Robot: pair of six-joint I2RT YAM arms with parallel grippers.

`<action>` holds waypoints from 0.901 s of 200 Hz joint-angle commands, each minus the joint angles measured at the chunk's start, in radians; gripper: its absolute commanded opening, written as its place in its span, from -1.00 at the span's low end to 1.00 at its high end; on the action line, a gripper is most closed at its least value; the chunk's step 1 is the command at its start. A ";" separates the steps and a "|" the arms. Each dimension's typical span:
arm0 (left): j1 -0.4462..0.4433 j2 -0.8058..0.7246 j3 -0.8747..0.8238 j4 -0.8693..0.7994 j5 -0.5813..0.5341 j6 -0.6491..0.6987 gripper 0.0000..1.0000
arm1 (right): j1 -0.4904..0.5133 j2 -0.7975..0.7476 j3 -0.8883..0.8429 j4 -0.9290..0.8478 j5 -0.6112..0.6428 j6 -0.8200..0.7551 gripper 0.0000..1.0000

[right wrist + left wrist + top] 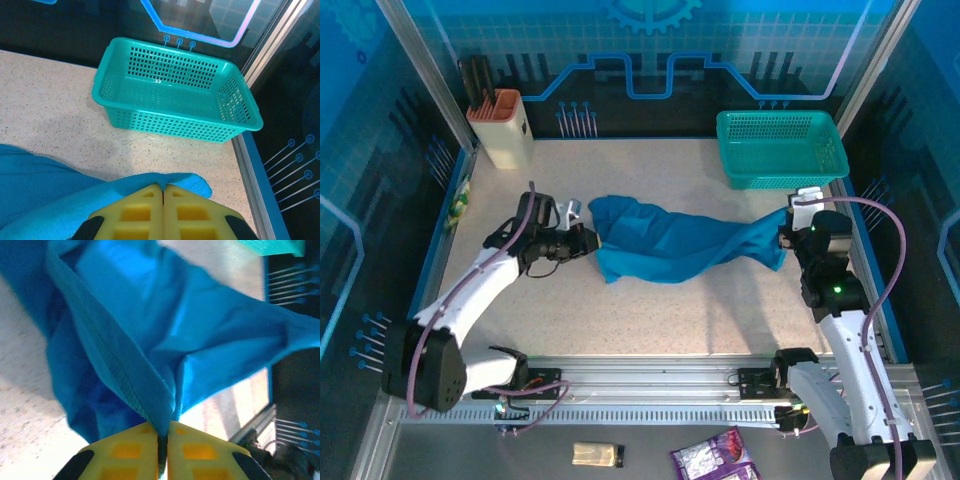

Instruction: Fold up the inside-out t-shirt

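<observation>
Top external view has the blue-teal soft cloth t-shirt (670,245) stretched unfolded across the worktop (670,320) centre, left gripper (590,240) and right gripper (787,235) each clenched on an end, so folding looks barely begun.

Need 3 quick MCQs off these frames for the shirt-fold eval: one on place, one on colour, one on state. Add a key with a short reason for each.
1. Where is the teal mesh basket?
A. far right corner of the table
B. near left corner
C. between the arm bases

2. What colour are the pincer finger pads?
A. red
B. yellow
C. white

3. What is the left pincer doing?
A. standing wide open
B. shut on the basket
C. shut on the t-shirt

Key:
1 A, the basket stands by the far right wall, apart from the t-shirt.
2 B, both wrist views show yellow pads.
3 C, the pads meet with a fold of blue cloth pinched between them.
</observation>
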 commanded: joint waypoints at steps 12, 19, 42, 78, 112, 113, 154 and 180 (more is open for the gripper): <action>0.004 -0.049 -0.106 -0.157 0.003 -0.034 -0.65 | -0.016 -0.012 0.021 0.030 0.026 -0.042 -1.00; 0.004 -0.047 -0.159 -0.182 -0.028 -0.075 -0.58 | -0.016 -0.013 0.013 0.030 0.031 -0.047 -1.00; -0.009 -0.071 -0.285 -0.187 -0.106 -0.172 -0.26 | -0.016 -0.013 -0.005 0.031 0.028 -0.040 -1.00; -0.057 -0.078 -0.241 -0.207 -0.228 -0.176 -0.09 | -0.015 0.002 0.003 0.031 0.003 -0.023 -1.00; -0.198 0.077 -0.100 -0.257 -0.380 -0.168 -0.06 | -0.014 0.000 0.003 0.030 0.003 -0.023 -1.00; -0.202 0.083 -0.096 -0.257 -0.384 -0.169 -0.06 | -0.015 -0.001 0.003 0.030 0.004 -0.024 -1.00; -0.294 0.271 -0.001 -0.228 -0.492 -0.224 0.00 | -0.015 -0.004 0.007 0.029 0.003 -0.023 -1.00; -0.315 0.365 0.020 -0.204 -0.557 -0.260 0.00 | -0.014 -0.007 0.007 0.031 0.008 -0.027 -1.00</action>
